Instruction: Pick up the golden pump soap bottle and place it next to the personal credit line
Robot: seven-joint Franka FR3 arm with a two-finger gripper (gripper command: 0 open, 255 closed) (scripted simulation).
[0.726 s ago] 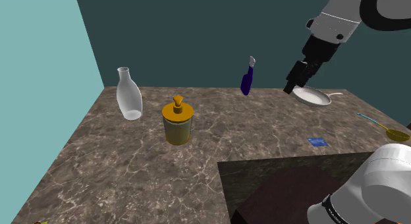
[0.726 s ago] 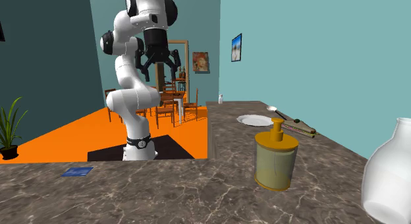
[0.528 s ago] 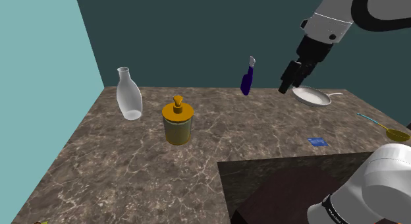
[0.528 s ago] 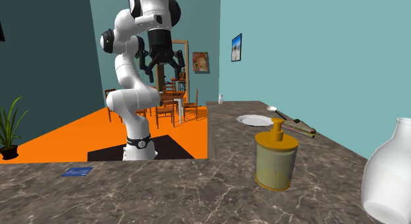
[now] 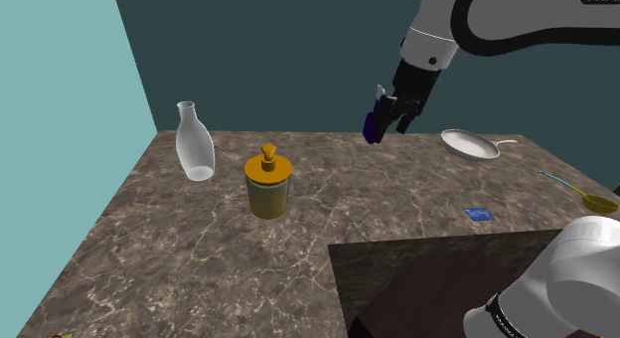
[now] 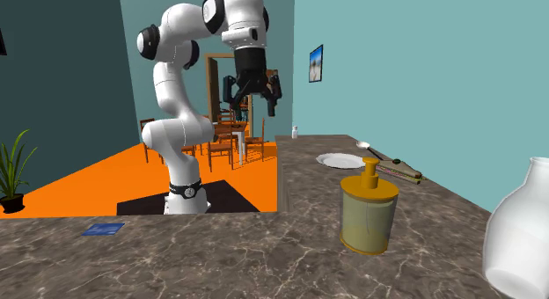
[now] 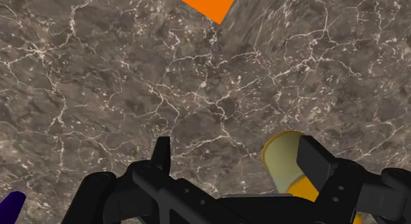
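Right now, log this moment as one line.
phase: pre-grasp | claw: open, empty, above counter | golden soap bottle: upright, untouched | blue card: flat on counter

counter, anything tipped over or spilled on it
Nothing stands out. The soap bottle stands upright with its pump on top, the white vase stands on its base, and the pan lies flat. No spill shows on the counter.

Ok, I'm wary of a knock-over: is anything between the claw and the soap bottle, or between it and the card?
Nothing visible. The open claw hangs high near the purple bottle, which stands at the far edge, off the line to the soap bottle. Only bare counter lies between it and the blue card.
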